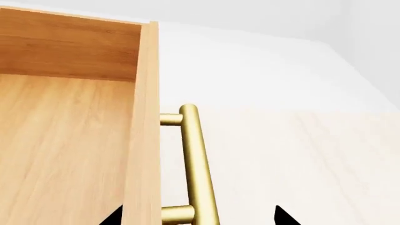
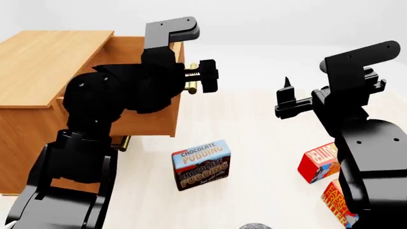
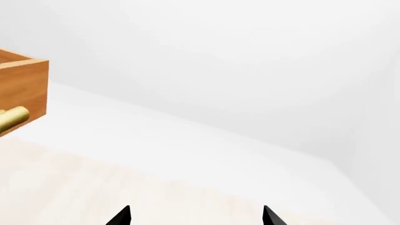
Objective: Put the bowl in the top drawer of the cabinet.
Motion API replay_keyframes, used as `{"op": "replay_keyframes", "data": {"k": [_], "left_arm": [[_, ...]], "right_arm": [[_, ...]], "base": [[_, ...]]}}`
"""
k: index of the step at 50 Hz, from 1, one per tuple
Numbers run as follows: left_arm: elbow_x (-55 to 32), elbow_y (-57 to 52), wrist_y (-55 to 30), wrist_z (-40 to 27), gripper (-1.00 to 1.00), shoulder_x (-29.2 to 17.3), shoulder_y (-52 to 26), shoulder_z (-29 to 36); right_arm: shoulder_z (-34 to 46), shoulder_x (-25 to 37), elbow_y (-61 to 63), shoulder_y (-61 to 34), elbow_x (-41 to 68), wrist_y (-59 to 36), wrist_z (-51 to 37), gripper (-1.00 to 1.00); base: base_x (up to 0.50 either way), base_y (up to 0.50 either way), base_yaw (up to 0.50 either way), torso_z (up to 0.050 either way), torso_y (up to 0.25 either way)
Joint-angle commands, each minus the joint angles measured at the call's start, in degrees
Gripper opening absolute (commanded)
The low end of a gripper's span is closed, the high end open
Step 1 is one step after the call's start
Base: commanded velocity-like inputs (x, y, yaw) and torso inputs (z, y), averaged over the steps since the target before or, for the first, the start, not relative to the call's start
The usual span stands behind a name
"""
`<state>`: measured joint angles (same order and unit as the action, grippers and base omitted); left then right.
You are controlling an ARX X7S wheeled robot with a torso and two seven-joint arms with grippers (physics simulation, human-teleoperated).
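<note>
The cabinet (image 2: pixel 51 67) stands at the left of the head view, its top drawer (image 2: pixel 156 123) pulled out. The left wrist view looks into the drawer's bare wooden inside (image 1: pixel 62 150). My left gripper (image 1: pixel 198 218) is open, one fingertip inside the drawer and the other outside the brass handle (image 1: pixel 196 159), so it straddles the drawer front. In the head view this left gripper (image 2: pixel 202 76) sits at the handle (image 2: pixel 190 85). My right gripper (image 2: pixel 287 94) hangs open and empty in the air to the right; the right gripper (image 3: pixel 196 216) faces bare floor. Only the speckled rim of the bowl (image 2: pixel 256 226) shows at the bottom edge.
A chocolate pudding box (image 2: pixel 201 164) stands on the pale floor in front of the cabinet. Two red boxes (image 2: pixel 318 162) (image 2: pixel 337 200) lie at the right beside my right arm. The lower drawer's brass handle (image 2: pixel 124 142) peeks out under the top drawer.
</note>
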<state>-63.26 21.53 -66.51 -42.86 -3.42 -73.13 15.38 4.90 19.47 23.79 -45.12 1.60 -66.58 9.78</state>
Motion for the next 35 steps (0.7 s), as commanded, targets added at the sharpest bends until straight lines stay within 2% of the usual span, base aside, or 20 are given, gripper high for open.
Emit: {"op": "replay_keyframes", "data": {"k": [1,15,27,35], "left_arm": [[-23.9,-6.7,6.0,5.0,1.00,1.6,-0.3,-3.1],[-30.2,-6.6,8.6,3.9,1.00,-0.9,-2.1,-7.6],[-40.0,-10.3,9.1,-2.3,1.00,-3.1,-4.2,-12.5],[-42.9,-17.0,9.2,-7.3,1.00,-5.7,-4.5,-13.9]], "right_arm": [[-0.7,0.0,-0.6,1.6,0.3,1.1,-0.1,1.00],[-0.8,0.4,-0.1,2.0,0.5,0.9,0.0,1.00],[-0.2,0.4,-0.6,1.6,0.6,0.9,-0.2,1.00],[0.3,0.3,-0.6,1.2,0.6,0.7,-0.4,1.00]], "base": [[0.00,0.00,0.00,0.000,0.000],[0.00,0.00,0.00,0.001,0.005],[0.00,0.00,0.00,0.000,0.002],[0.00,0.00,0.00,0.000,0.000]]}}
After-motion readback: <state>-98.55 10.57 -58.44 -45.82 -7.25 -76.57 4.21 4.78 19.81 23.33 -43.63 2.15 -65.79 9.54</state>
